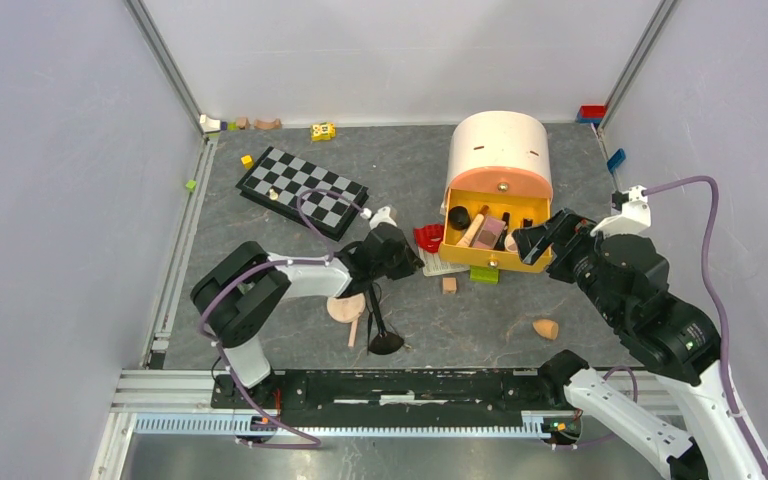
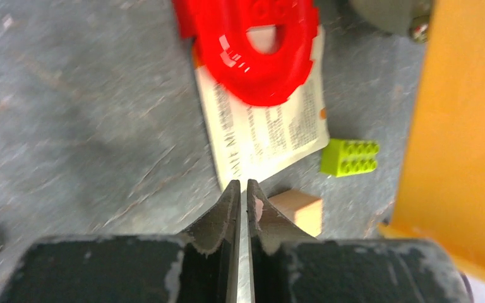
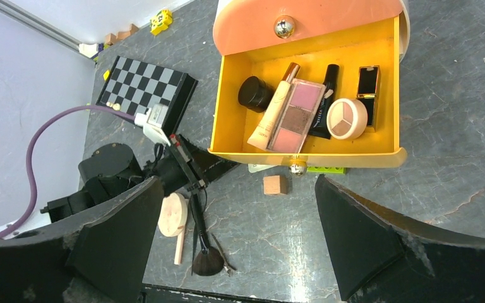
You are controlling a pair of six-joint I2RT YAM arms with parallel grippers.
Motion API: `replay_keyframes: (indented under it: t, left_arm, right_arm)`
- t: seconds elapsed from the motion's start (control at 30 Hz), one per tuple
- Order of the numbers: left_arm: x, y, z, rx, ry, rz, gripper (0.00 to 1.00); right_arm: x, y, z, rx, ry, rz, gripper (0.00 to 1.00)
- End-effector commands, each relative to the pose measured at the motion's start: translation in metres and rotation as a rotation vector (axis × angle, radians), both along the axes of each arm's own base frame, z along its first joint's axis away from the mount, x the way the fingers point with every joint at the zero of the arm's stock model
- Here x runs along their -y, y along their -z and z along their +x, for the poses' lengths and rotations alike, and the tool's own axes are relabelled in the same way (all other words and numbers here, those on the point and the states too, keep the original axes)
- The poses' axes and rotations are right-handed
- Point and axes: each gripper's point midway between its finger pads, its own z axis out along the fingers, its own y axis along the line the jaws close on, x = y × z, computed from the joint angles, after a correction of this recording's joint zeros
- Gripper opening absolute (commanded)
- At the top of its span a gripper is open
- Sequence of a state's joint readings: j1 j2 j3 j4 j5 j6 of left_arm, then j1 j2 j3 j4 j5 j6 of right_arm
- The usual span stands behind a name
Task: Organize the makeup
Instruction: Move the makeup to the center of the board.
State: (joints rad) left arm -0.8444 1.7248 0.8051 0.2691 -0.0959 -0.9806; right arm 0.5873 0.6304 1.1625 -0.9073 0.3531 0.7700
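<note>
Nearest the arm bases, three pieces of makeup are loose on the table (image 1: 260, 300). A black brush (image 1: 380, 328) lies with its long axis running roughly near to far, bristles toward the bases and handle tip pointing away. Just left of it are a pinkish stick (image 1: 355, 330) on much the same line and a round peach compact (image 1: 345, 307). Over on the right side an orange sponge (image 1: 545, 328) sits alone.

The left gripper (image 1: 412, 258) hangs just beyond the brush's handle end, so the brush, stick and compact all lie back toward its own base. Its fingers are pressed together with nothing between them. It points at clutter that is no makeup: a red plastic piece (image 2: 252, 50) resting on a printed sachet (image 2: 265, 132), with a green block (image 2: 349, 156) and a wooden block (image 2: 300, 211) beside it.

The right gripper (image 1: 538, 238) is spread wide and carries nothing, facing the yellow drawer (image 1: 490, 262) from its right end. The sponge lies behind it, toward its base and well apart from the left arm, so I judge the right arm the better reach for it and the left arm for the brush group.

In the drawer already lie a black jar (image 3: 254, 93), a cream tube (image 3: 271, 117), a pink palette (image 3: 297, 117), a round compact (image 3: 347, 118) and a black-gold tube (image 3: 368, 85).

Farther back a chessboard (image 1: 302, 190) lies off to the left.
</note>
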Motion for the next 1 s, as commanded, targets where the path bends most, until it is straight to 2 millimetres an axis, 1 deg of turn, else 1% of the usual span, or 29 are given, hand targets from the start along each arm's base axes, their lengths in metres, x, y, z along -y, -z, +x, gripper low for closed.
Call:
replay_keyframes:
  t: [0.0,0.13,0.23,0.3,0.37,0.47,0.6,0.7,0.77,0.97]
  left_arm:
    - [0.03,-0.018,0.021,0.087,0.062,-0.03,0.12]
    - [0.045,-0.011,0.027,0.068,0.086,-0.034,0.11]
    - [0.05,0.0,0.029,0.047,0.094,-0.019,0.09]
    - [0.049,0.008,0.03,0.031,0.092,0.002,0.07]
    - [0.043,0.015,0.029,0.017,0.077,0.033,0.05]
    - [0.029,0.025,0.026,-0.003,0.046,0.086,0.03]
    - [0.011,0.039,0.019,-0.046,0.026,0.174,0.02]
    - [-0.009,0.051,0.011,-0.084,0.005,0.267,0.02]
    - [-0.027,0.061,0.001,-0.127,-0.006,0.342,0.02]
    - [-0.069,0.078,-0.025,-0.182,-0.044,0.44,0.02]
  right_arm:
    - [0.004,0.0,0.001,0.012,0.021,-0.003,0.98]
    - [0.004,0.004,0.001,0.005,0.023,-0.009,0.98]
    - [0.004,0.005,0.002,0.004,0.023,-0.009,0.98]
    - [0.004,0.006,0.002,0.002,0.024,-0.011,0.98]
    - [0.004,0.006,0.002,0.001,0.025,-0.011,0.98]
    - [0.005,0.006,0.002,0.003,0.027,-0.012,0.98]
    - [0.005,0.007,0.002,0.0,0.027,-0.014,0.98]
    - [0.005,0.008,0.001,0.0,0.028,-0.015,0.98]
    - [0.006,0.008,0.001,0.0,0.029,-0.015,0.98]
    - [0.006,0.009,0.001,0.0,0.032,-0.014,0.98]
